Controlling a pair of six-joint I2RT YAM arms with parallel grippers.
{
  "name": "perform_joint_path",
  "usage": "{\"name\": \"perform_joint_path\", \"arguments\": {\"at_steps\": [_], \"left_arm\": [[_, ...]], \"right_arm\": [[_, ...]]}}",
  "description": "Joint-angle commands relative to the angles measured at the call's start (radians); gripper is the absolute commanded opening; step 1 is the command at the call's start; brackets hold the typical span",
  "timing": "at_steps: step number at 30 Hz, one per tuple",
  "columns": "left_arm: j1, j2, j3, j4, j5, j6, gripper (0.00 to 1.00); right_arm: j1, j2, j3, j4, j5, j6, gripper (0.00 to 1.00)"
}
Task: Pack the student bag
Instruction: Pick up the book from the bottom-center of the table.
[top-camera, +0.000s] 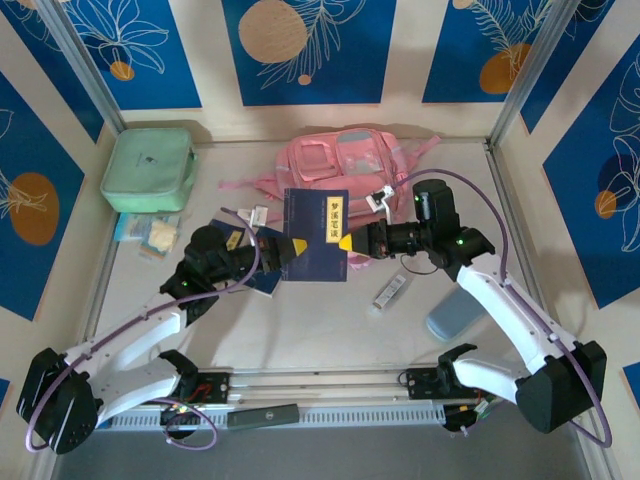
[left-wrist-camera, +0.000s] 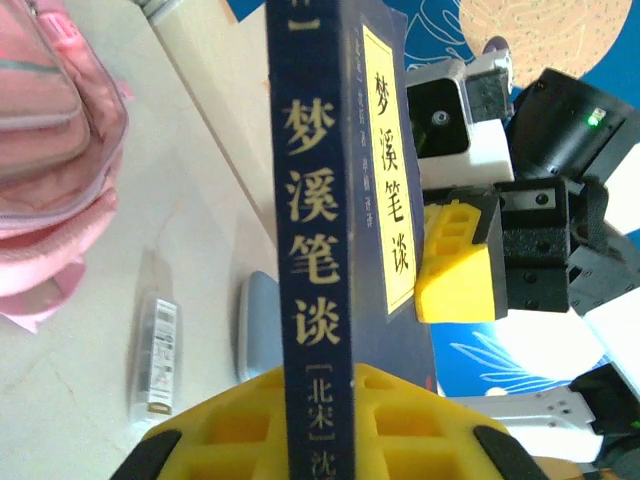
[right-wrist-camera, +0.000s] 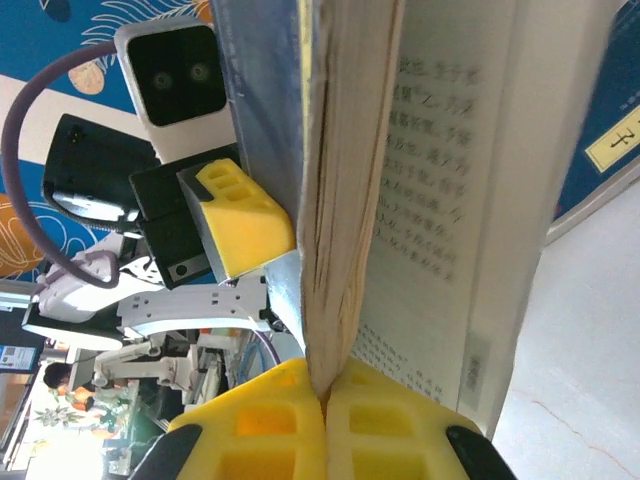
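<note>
- The student bag (top-camera: 340, 165) lies flat on the table (top-camera: 300, 330), beyond both grippers and past the far edge of the blue book (top-camera: 315, 235) held between them.
- Its long axis runs across the table, from the left gripper's side to the right gripper's side. Which end is the top cannot be told.
- It is soft pink fabric, lumpy and slack. A paler square pocket panel faces up, and thin straps trail out at both ends.
- In the left wrist view the student bag (left-wrist-camera: 50, 130) sits to the left of the fingers, showing padded pink layers with a zip line.
- The left gripper (top-camera: 292, 248) is clenched on the book's left edge, with the spine seated between its yellow fingers (left-wrist-camera: 400, 430).
- The right gripper (top-camera: 346, 243) is pinched tight on the book's opposite edge, its yellow fingers (right-wrist-camera: 260, 420) pressing on the page block.
- A mint-green case (top-camera: 148, 168) rests well to the left of the left gripper.
- A small wrapped bar (top-camera: 390, 290) lies on the table just below the right gripper.
</note>
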Motion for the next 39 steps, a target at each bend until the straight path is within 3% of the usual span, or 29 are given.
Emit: {"name": "perform_joint_path", "arguments": {"at_steps": [1,8,14,22,26,30,33,36,39], "left_arm": [[0.002,-0.012,0.033,-0.018,-0.006,0.014,0.02],[0.003,0.007,0.075,-0.004,-0.039,0.003,0.00],[0.000,0.028,0.080,0.095,-0.050,-0.048,0.00],[-0.030,0.074,0.103,0.152,-0.058,-0.069,0.00],[-0.030,0.066,0.105,0.089,-0.085,-0.049,0.00],[-0.030,0.045,0.112,-0.020,-0.128,-0.006,0.00],[-0.030,0.050,0.108,-0.002,-0.128,-0.027,0.00],[-0.031,0.057,0.109,0.059,-0.103,-0.059,0.00],[-0.039,0.060,0.111,0.084,-0.103,-0.088,0.00]], "right_arm": [[0.002,-0.003,-0.003,-0.021,0.003,-0.044,0.10],[-0.021,-0.039,-0.015,-0.129,0.152,-0.057,0.63],[-0.049,-0.042,-0.039,-0.151,0.146,-0.014,0.81],[-0.012,-0.005,-0.060,0.076,-0.028,0.161,0.85],[-0.024,-0.018,-0.088,0.187,-0.080,0.239,0.80],[-0.035,-0.047,-0.097,0.186,-0.072,0.220,0.70],[-0.033,-0.036,-0.118,0.211,-0.071,0.225,0.68],[-0.037,0.002,-0.092,0.065,0.012,0.140,0.74],[-0.037,0.031,-0.117,0.119,0.012,0.165,0.80]]}}
